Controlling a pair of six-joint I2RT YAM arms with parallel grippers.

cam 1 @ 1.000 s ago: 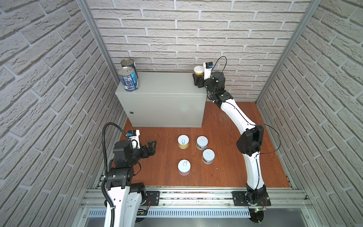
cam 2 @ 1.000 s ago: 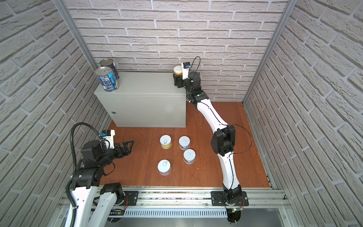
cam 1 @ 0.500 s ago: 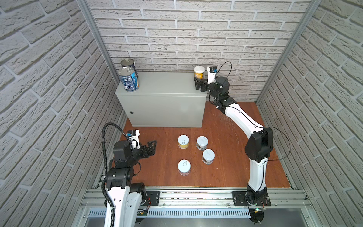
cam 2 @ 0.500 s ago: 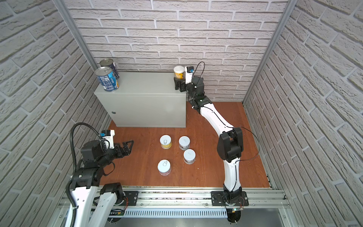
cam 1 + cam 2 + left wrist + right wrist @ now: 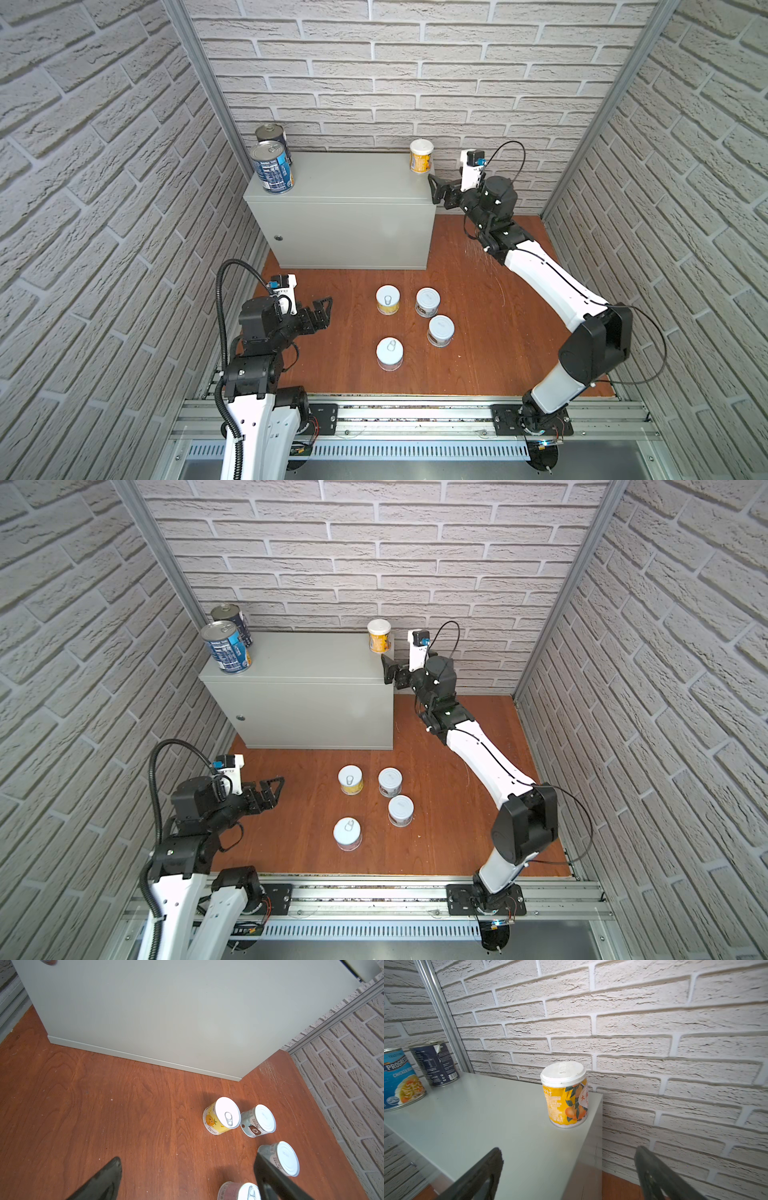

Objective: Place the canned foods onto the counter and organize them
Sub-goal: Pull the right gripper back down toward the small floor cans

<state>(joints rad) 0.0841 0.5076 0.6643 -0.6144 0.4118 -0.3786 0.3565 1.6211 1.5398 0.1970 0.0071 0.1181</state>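
The grey counter (image 5: 345, 178) carries two blue-labelled cans (image 5: 272, 172) (image 5: 272, 137) at its back left corner. A yellow can (image 5: 421, 156) (image 5: 564, 1095) stands upright at the back right corner. My right gripper (image 5: 436, 189) (image 5: 569, 1150) hangs open and empty just off the counter's right edge, a short way back from that can. Several short white-lidded cans stand on the wooden floor, among them a yellow one (image 5: 387, 300) (image 5: 221, 1119) and a pink-labelled one (image 5: 389, 353). Left of them, low over the floor, my left gripper (image 5: 326, 305) (image 5: 187, 1158) is open and empty.
Brick-patterned walls (image 5: 104, 208) close in the left, back and right. A metal rail (image 5: 395, 415) with both arm bases runs along the front. Bare wooden floor (image 5: 478, 332) lies between the floor cans and my right arm.
My right gripper opened, let go of the yellow can on the counter's back right corner and drew back to the right past the edge. The left arm has not moved.
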